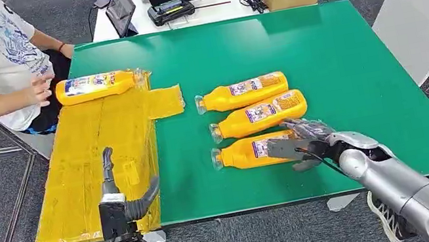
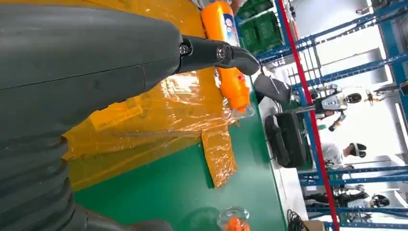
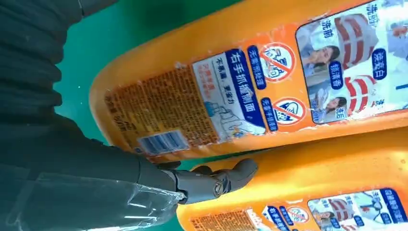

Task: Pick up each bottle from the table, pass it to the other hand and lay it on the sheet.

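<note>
Four orange bottles: one lies on the yellow sheet (image 1: 92, 162), three in a row on the green table (image 1: 333, 53). The right hand (image 1: 299, 143) covers the nearest bottle (image 1: 247, 153); whether its fingers have closed on it I cannot tell. The left hand (image 1: 122, 200) hangs spread over the sheet. Smooth, rigid plastic, probably slippery; grasp mid-body

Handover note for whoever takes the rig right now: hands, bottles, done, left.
Left hand: open, holds nothing, over the near part of the yellow sheet.
Right hand: on the nearest bottle; whether it has gripped it I cannot tell.
Done: one bottle lies at the sheet's far end, a person's hand beside it.
Left: three bottles in a row on the green table: nearest, middle, far. Each needs pickup, pass to the left hand, laying on the sheet.
</note>
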{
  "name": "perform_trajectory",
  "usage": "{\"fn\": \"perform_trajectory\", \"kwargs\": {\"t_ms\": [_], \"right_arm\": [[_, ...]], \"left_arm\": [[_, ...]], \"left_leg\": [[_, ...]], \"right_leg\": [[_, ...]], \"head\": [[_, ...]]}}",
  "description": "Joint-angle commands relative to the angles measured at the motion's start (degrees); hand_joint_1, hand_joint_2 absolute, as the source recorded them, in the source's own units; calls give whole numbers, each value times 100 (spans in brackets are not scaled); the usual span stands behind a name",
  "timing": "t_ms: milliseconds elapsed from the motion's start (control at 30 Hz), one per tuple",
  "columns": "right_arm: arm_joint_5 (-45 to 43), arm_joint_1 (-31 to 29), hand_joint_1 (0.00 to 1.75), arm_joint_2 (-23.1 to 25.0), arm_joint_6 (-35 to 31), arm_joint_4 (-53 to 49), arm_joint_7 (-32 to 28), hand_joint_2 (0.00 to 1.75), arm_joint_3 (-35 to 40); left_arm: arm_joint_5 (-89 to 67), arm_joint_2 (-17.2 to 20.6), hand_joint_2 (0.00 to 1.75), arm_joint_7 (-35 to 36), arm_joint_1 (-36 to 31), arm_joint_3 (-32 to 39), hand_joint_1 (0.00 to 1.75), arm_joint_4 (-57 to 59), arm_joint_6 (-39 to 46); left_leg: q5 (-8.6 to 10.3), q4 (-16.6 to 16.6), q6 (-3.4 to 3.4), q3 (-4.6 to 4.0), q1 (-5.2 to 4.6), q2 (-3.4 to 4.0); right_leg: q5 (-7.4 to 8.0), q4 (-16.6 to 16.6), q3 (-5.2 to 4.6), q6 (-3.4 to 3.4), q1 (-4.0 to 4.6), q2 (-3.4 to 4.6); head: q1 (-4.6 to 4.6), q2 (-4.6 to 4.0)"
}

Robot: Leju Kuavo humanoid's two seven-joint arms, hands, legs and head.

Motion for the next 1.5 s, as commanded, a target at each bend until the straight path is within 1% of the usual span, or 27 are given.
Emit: {"fn": "perform_trajectory", "kwargs": {"t_ms": [33, 100, 133, 167, 233, 367, 400, 467, 500, 533, 567, 600, 667, 867, 900, 967, 1000, 1033, 1067, 1167, 1200, 1233, 1267, 1400, 1433, 1467, 1500], "right_arm": [[17, -644, 0, 203, 35, 689, 115, 175, 417], [-37, -704, 0, 77, 118, 586, 153, 175, 422], [-224, -698, 0, 36, 264, 548, 105, 175, 377], [-210, -759, 0, -96, 305, 458, 175, 175, 513], [-203, -760, 0, -125, 294, 425, 200, 175, 556], [-205, -879, 0, 25, 341, 619, 271, 175, 762], [-194, -942, 0, 101, 331, 777, 272, 175, 839], [-242, -1005, 0, 155, 360, 898, 238, 175, 935], [-229, -1018, 0, 182, 361, 927, 230, 175, 988], [-219, -998, 0, 254, 309, 1035, 226, 175, 1002], [-142, -1000, 0, 328, 292, 1139, 248, 175, 1097], [-101, -1005, 0, 369, 290, 1207, 250, 175, 1150], [-58, -977, 0, 462, 332, 1386, 194, 175, 1266], [-82, -907, 0, 481, 252, 1464, 121, 175, 1289], [-82, -907, 0, 481, 252, 1464, 121, 175, 1289], [-85, -917, 0, 476, 260, 1459, 114, 175, 1287], [-85, -917, 0, 476, 260, 1459, 114, 175, 1287], [-68, -907, 0, 463, 297, 1442, 119, 175, 1314], [-42, -890, 0, 482, 301, 1466, 117, 175, 1344], [-1, -865, 0, 570, 313, 1550, 109, 175, 1415], [17, -887, 0, 632, 294, 1651, 72, 175, 1441], [24, -901, 0, 667, 285, 1683, 55, 175, 1458], [25, -921, 0, 716, 258, 1743, 26, 175, 1470], [26, -924, 0, 721, 256, 1747, 25, 175, 1472], [39, -953, 0, 722, 285, 1756, 13, 175, 1497], [35, -967, 0, 721, 291, 1756, 9, 175, 1493], [49, -982, 10, 724, 256, 1772, -4, 175, 1496]], "left_arm": [[74, -69, 175, -102, -172, -157, 0, 484, -155], [107, -104, 175, -107, -165, -171, 0, 537, -198], [123, -106, 175, -107, -177, -184, 0, 569, -245], [146, -118, 175, -107, -202, -187, 0, 604, -223], [154, -121, 175, -107, -210, -193, 0, 588, -200], [218, -154, 175, -107, -262, -216, 0, 573, -247], [241, -162, 175, -107, -262, -215, 0, 564, -251], [253, -165, 175, -107, -267, -239, 0, 577, -260], [254, -165, 175, -107, -266, -244, 0, 584, -255], [256, -157, 175, -107, -273, -253, 0, 612, -252], [246, -149, 175, -107, -280, -257, 0, 649, -245], [217, -140, 175, -107, -293, -266, 0, 681, -218], [170, -133, 175, -107, -362, -298, 0, 804, -227], [178, -147, 175, -107, -406, -296, 0, 867, -210], [178, -147, 175, -107, -406, -296, 0, 867, -210], [178, -146, 175, -107, -404, -297, 0, 865, -210], [178, -146, 175, -107, -404, -297, 0, 865, -210], [192, -151, 175, -107, -399, -296, 0, 856, -225], [220, -162, 175, -107, -408, -288, 0, 871, -250], [235, -182, 175, -107, -423, -306, 0, 908, -289], [272, -189, 175, -107, -434, -298, 0, 922, -295], [278, -184, 175, -107, -438, -295, 0, 922, -286], [322, -183, 175, -107, -437, -275, 0, 919, -297], [322, -179, 175, -107, -439, -274, 0, 916, -296], [313, -164, 175, -107, -437, -285, 0, 911, -306], [316, -162, 175, -107, -438, -282, 0, 911, -305], [331, -165, 175, -107, -439, -263, 0, 916, -292]], "left_leg": [[-8, 0, -6, 21, 0, 18], [-8, 0, -6, 21, -5, 14], [-9, 1, -7, 23, -1, 13], [-4, -2, -4, 14, -3, 6], [-3, 0, -3, 11, -2, 2], [-14, -1, -8, 34, 0, 14], [-8, -1, -5, 20, -2, 14], [-6, -3, -6, 21, 0, 16], [-10, -4, -9, 33, 0, 18], [-4, -3, -5, 15, 0, 10], [-9, -5, -7, 32, 1, 14], [-6, -5, -6, 24, 1, 16], [-13, -5, -9, 43, 3, 24], [-5, -5, -5, 23, 2, 8], [-11, -6, -7, 36, 3, 14], [-4, -4, -4, 19, 2, 7], [-9, -5, -7, 32, 3, 14], [-3, -4, -4, 19, 1, 6], [-7, -5, -7, 31, 2, 9], [-4, -4, -5, 22, 3, 7], [-8, -7, -8, 36, 3, 10], [-4, -4, -6, 23, 4, 9], [-8, -6, -9, 36, 5, 13], [-3, -6, -5, 26, 5, 12], [-8, -7, -8, 42, 6, 13], [-4, -7, -6, 30, 6, 12], [-9, -7, -9, 45, 6, 13]], "right_leg": [[-3, 1, 15, -9, 0, 15], [-6, 5, 15, -8, -4, 11], [-7, 1, 19, -9, 0, 10], [-4, -1, 11, -6, -2, 4], [-4, 0, 10, -6, -1, 0], [-12, 0, 29, -12, 1, 11], [-5, 0, 15, -9, -1, 11], [-3, -3, 16, -9, 1, 11], [-6, -3, 27, -12, 1, 13], [-1, -3, 12, -7, 1, 8], [-5, -5, 28, -12, 2, 11], [-1, -6, 19, -8, 2, 13], [-6, -7, 36, -13, 5, 20], [-4, -6, 21, -8, 3, 5], [-8, -6, 33, -11, 4, 10], [-3, -5, 18, -7, 3, 4], [-6, -5, 28, -10, 4, 9], [-3, -4, 17, -7, 2, 3], [-7, -4, 28, -11, 4, 4], [-3, -6, 20, -8, 4, 4], [-7, -8, 32, -12, 5, 5], [-3, -6, 20, -9, 5, 5], [-6, -8, 31, -12, 7, 8], [-1, -8, 21, -8, 7, 6], [-6, -10, 36, -12, 8, 6], [-3, -8, 25, -9, 7, 5], [-8, -8, 39, -14, 8, 5]], "head": [[0, 0], [-2, 0], [0, 0], [-2, 0], [0, 0], [0, 0], [0, 0], [-2, 0], [0, 0], [0, 0], [-2, 0], [0, 0], [0, 0], [0, 0], [0, 0], [2, 0], [0, 0], [0, 0], [0, 0], [0, 0], [0, 0], [0, 0], [-2, 0], [0, 0], [0, 0], [0, 0], [0, 0]]}}
